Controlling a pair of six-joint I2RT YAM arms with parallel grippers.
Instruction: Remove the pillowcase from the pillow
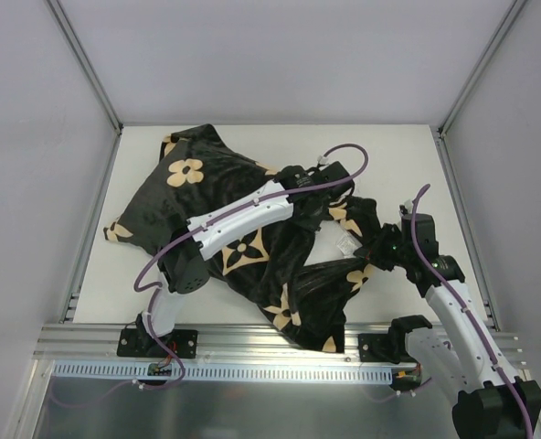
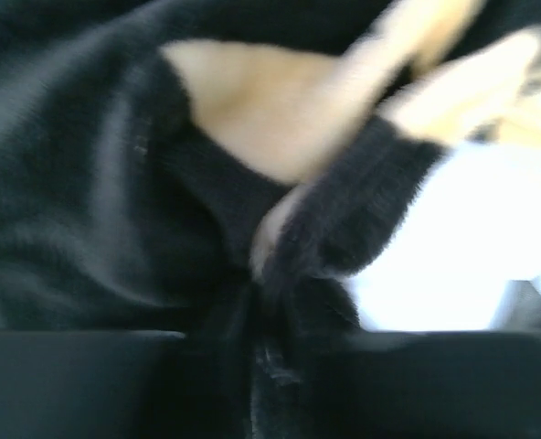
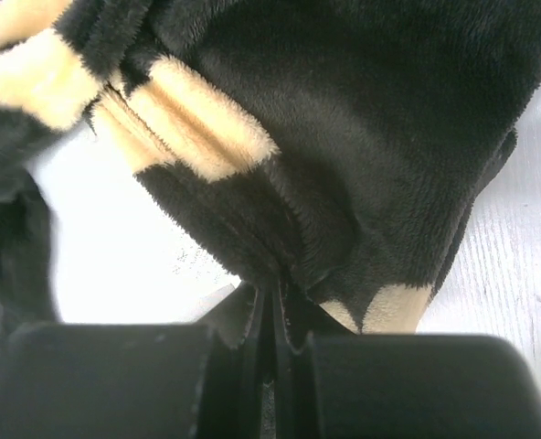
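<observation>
A white surface [image 1: 408, 155], enclosed by pale grey walls and aluminium framing, is viewed from above. The pillowcase [image 1: 188, 197] is spread across it from 10 o'clock to the near edge at 6 o'clock. The pillow [image 3: 115, 247] is not visible; the small white patch near 3 o'clock is the cover's care label. The left arm is extended diagonally over the cover, and the left hand [image 1: 330, 181] is set at 1 o'clock with a thick plush fold gripped between its jaws, though that wrist view is blurred. The right arm is bent at the elbow, and the right hand [image 1: 383, 249], at 4 o'clock, is clamped tightly on the hem. The two grips flank a gap between folds of the cloth, with the table showing through.
</observation>
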